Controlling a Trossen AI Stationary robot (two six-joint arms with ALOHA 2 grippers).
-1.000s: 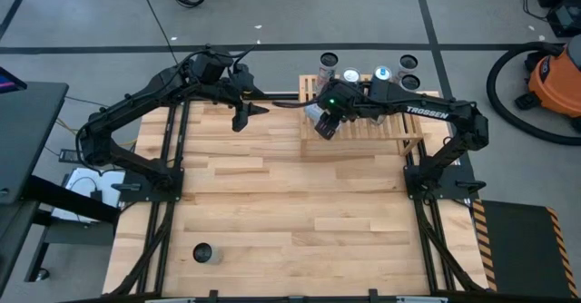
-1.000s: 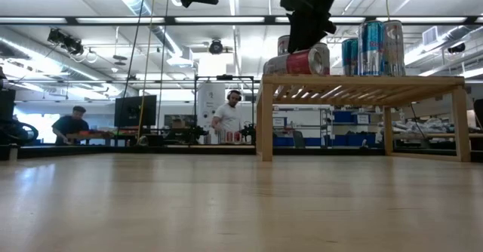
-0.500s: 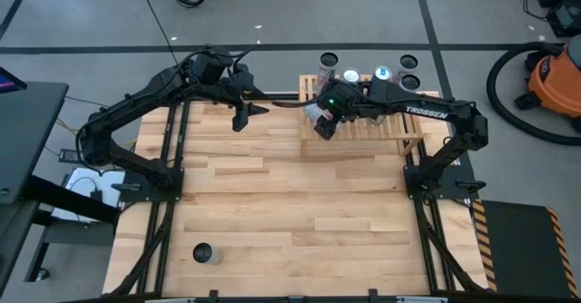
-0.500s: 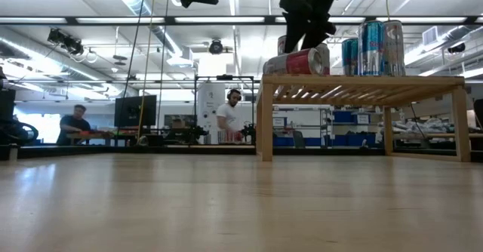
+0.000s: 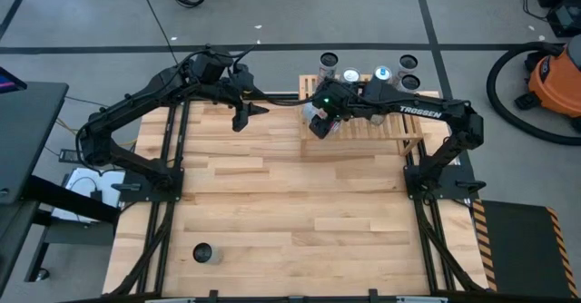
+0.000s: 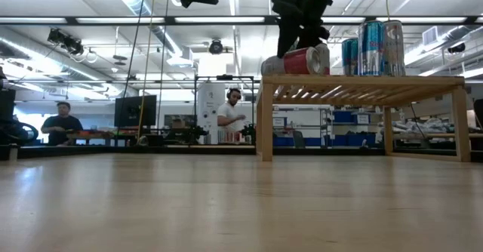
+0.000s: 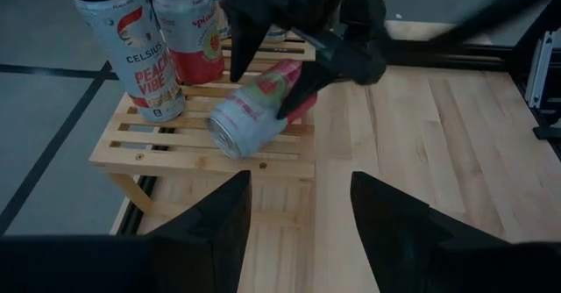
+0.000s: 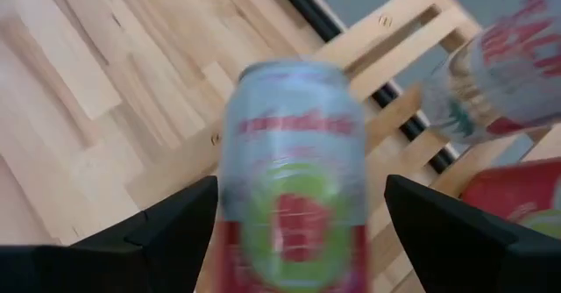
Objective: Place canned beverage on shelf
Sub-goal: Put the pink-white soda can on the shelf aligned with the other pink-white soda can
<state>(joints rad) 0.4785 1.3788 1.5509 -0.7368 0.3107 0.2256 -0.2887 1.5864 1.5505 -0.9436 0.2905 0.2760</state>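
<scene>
A red-and-green can (image 7: 259, 109) lies on its side on the slats at the left end of the light-wood shelf (image 5: 390, 126), also seen in the low view as the lying can (image 6: 296, 61). My right gripper (image 8: 295, 188) stands open just above it, slanting down, a finger on either side of the can's far end with a gap at each side. My left gripper (image 5: 241, 120) hangs above the table left of the shelf, its fingers a little apart with nothing between them.
Several upright cans (image 7: 131, 47) (image 6: 381, 47) stand on the shelf behind and to the right of the lying one. One more can (image 5: 202, 253) stands near the table's near left corner. Bare wood lies between. People stand in the room beyond.
My right gripper has opened and let go of the can. The can stays on its side at the shelf's left end.
</scene>
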